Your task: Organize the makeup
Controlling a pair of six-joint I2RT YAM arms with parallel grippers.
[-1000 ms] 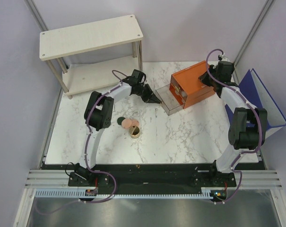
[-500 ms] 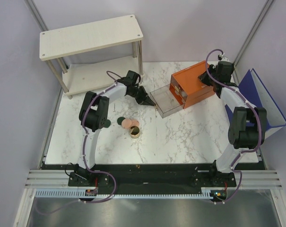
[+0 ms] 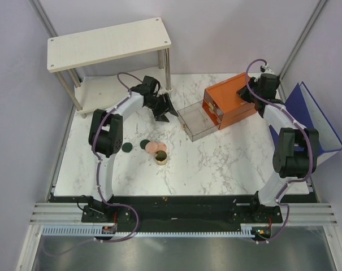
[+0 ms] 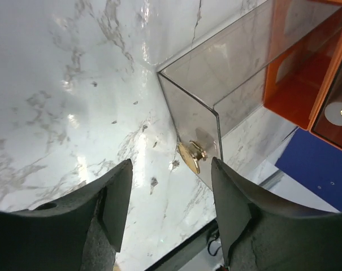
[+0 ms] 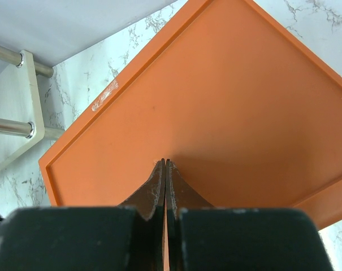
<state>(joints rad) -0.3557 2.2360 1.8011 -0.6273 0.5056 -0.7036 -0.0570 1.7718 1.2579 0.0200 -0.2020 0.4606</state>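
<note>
The orange box [image 5: 227,101] fills most of the view, its flat top edged by a thin raised rim. The right gripper [image 5: 165,165] rises from the bottom edge with its two dark fingers pressed flat together and no gap between them. Their tips lie over the middle of the box top; whether they touch it cannot be told. A pale scuff [image 5: 104,96] marks the left rim. The marble table [image 5: 80,73] shows beyond the box. A white shelf [image 5: 29,84] and a metal bar [image 5: 12,56] sit at the far left.
</note>
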